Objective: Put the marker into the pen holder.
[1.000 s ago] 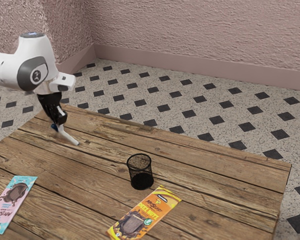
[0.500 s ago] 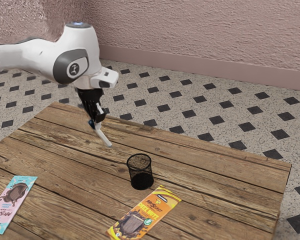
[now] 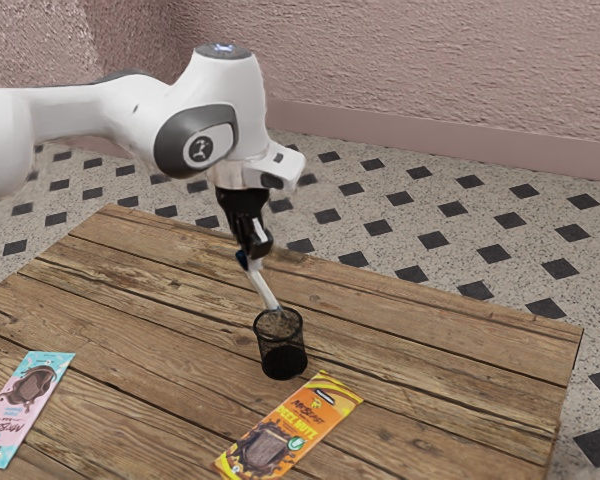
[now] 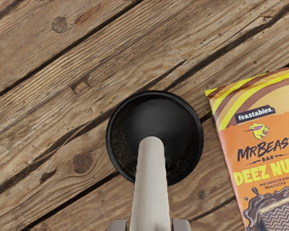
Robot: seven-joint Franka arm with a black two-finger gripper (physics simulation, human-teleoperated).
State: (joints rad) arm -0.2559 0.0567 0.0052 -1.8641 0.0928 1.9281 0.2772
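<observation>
Our hand (image 3: 251, 252) is clamped on the marker (image 3: 264, 287), tilted, free end at the mouth of the holder (image 3: 283, 361), depth unclear; we read this as the insert step, so next: steepen it, lower clear of the rim, then release.

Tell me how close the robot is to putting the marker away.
Nearly there: the marker is already off the table, clamped in the gripper, its tip over the mesh pen holder. Left to do, it seems: lower it in and let go.
</observation>
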